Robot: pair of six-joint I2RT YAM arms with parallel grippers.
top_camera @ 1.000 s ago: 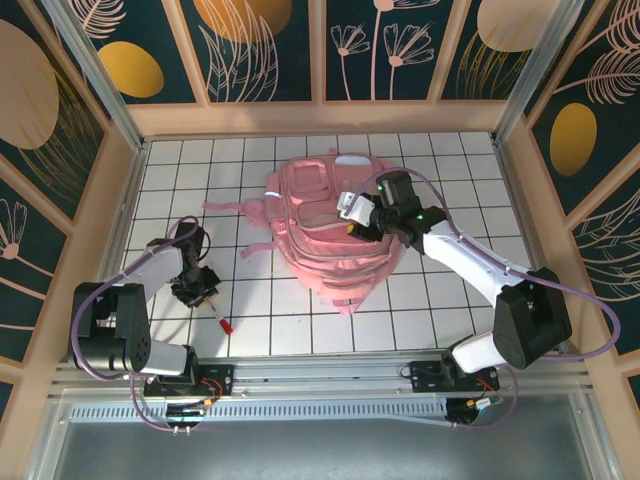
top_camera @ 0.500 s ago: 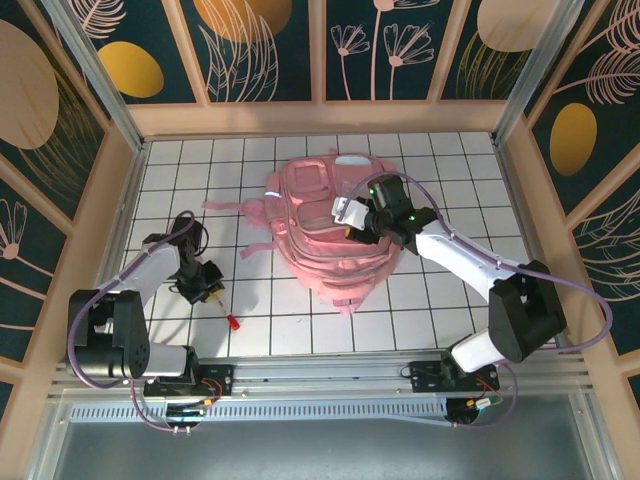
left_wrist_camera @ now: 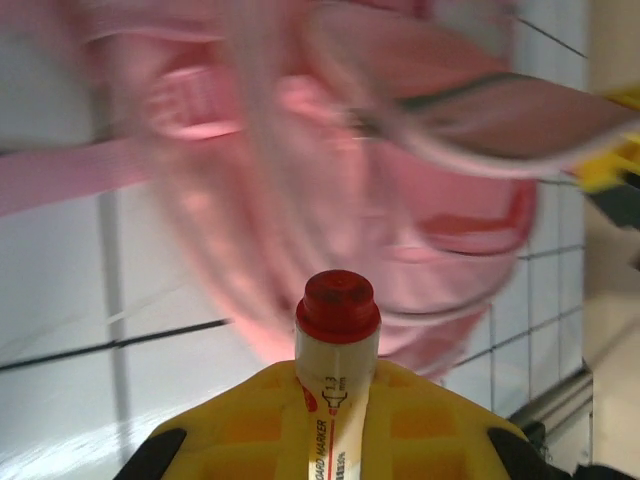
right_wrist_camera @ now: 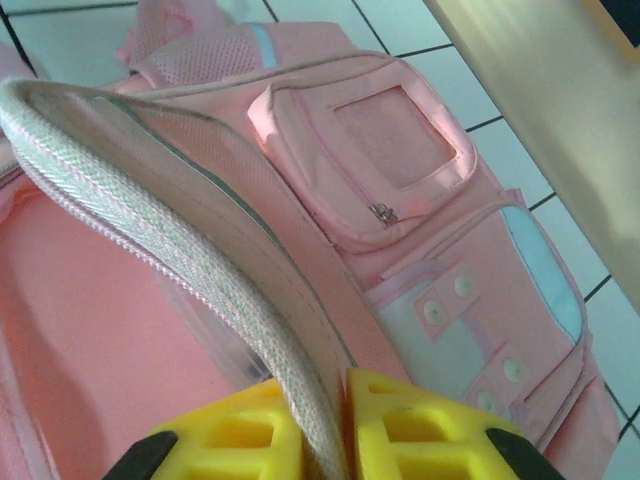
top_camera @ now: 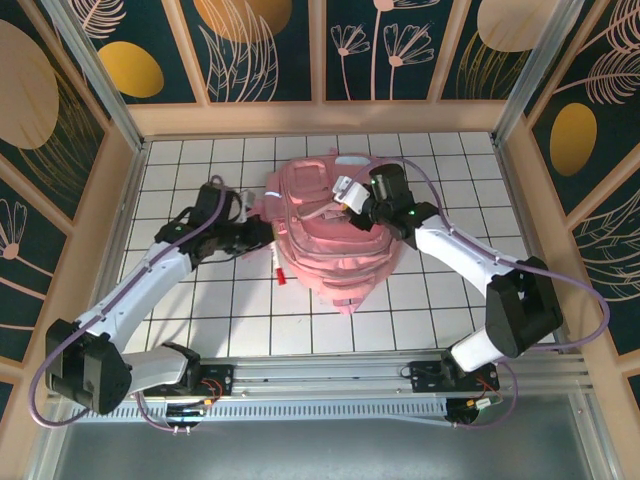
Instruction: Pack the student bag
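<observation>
**Top view.** The bag (top_camera: 335,255) lies flat at mid-table, toward the back, with its front pockets up. The right gripper (top_camera: 350,198) is clamped on the bag's zipper rim (right_wrist_camera: 160,235). In the right wrist view both yellow pads (right_wrist_camera: 405,420) press against the corded edge and hold the mouth lifted. The left gripper (top_camera: 263,238) hangs at the bag's left flank, closed tight on a marker (left_wrist_camera: 337,310) whose red cap points past the fingertips toward the pink fabric.

**Handling, as judged.** The bag is soft, light and limp. It will sag and drag rather than keep its shape, so the mouth gapes only while the rim is held up. The stitched, corded rim is the firmest hold; mesh and translucent pockets would stretch or slip. The marker is light, stiff and smooth — liable to pivot in the pads if it catches on cloth.

**Room.** Bare table (top_camera: 170,170) lies open to the left of the bag and on its near side, where a strap end (top_camera: 347,305) trails. The wooden frame (top_camera: 320,118) closes the back and sides. The two grippers are near each other above the bag — little margin there.
</observation>
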